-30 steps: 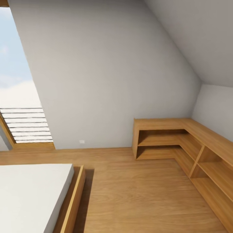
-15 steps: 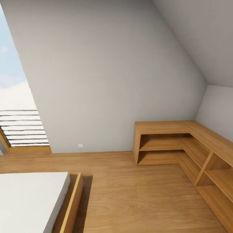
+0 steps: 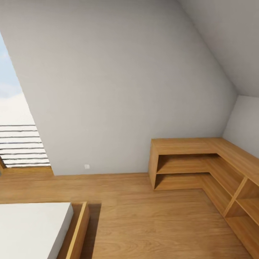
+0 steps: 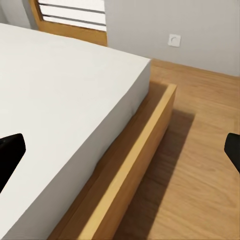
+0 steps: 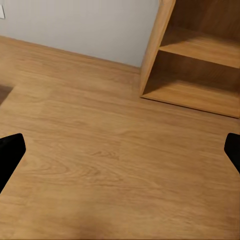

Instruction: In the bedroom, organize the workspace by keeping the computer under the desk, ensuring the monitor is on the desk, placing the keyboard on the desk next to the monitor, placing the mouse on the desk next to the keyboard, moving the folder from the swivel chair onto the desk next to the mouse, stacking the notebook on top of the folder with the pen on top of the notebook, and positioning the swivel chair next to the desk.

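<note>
A grey wall (image 3: 118, 90) stands ahead and slopes up to the ceiling. At its foot there is a small white socket (image 3: 86, 166), also seen in the left wrist view (image 4: 174, 40). A window (image 3: 16, 118) with white slats is at the left of the wall, over a wooden sill. A low L-shaped wooden shelf (image 3: 201, 162) fills the corner at the right, with open compartments; one end of it (image 5: 192, 55) is ahead of the right gripper. The wooden floor (image 3: 144, 216) lies under the right gripper. A bed (image 3: 32, 230) with a white mattress and a wooden frame (image 4: 132, 165) lies under the left gripper.
</note>
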Robot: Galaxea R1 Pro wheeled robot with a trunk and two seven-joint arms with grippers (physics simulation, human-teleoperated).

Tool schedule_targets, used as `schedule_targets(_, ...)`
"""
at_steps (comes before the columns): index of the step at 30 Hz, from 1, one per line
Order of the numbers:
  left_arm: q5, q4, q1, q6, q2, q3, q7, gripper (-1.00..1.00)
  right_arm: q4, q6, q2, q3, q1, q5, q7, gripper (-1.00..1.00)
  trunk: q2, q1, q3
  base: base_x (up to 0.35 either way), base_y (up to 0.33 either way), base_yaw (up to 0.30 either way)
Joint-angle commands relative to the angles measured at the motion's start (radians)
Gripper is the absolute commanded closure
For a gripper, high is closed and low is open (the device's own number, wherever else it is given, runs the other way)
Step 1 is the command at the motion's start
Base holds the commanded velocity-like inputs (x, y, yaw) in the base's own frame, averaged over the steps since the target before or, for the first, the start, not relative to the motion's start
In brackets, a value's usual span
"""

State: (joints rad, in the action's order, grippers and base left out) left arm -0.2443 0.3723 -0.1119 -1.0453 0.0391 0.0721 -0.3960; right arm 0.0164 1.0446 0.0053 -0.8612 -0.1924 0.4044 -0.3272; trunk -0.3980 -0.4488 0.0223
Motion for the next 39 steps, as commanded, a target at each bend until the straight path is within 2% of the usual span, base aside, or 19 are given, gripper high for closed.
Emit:
schedule_targets(1, -0.009, 0.002, 0.000, -0.002, -0.001, 0.008, -0.003, -1.00, 0.002, 0.003, 0.001, -0.009, -0.001, 0.004, -0.005, -1.00, -0.002, -0.001, 0.002, 0.330, 0.000, 0.000)
schedule_targets(15, -0.009, 0.001, 0.000, -0.002, -0.001, 0.008, -0.003, -1.00, 0.002, 0.003, 0.001, -0.009, -0.001, 0.004, -0.006, -1.00, -0.002, -0.001, 0.002, 0.330, 0.000, 0.000)
schedule_targets(29, 0.009, -0.001, 0.000, -0.002, -0.001, 0.008, -0.003, -1.00, 0.000, 0.003, 0.001, -0.009, -0.001, 0.005, -0.009, -1.00, -0.002, -0.001, 0.002, 0.330, 0.000, -0.004)
schedule_targets(39, 0.010, -0.004, 0.000, -0.002, -0.002, 0.007, -0.003, -1.00, 0.000, 0.003, 0.001, -0.009, -0.001, 0.005, -0.007, -1.00, -0.002, -0.001, 0.002, 0.330, -0.024, -0.175)
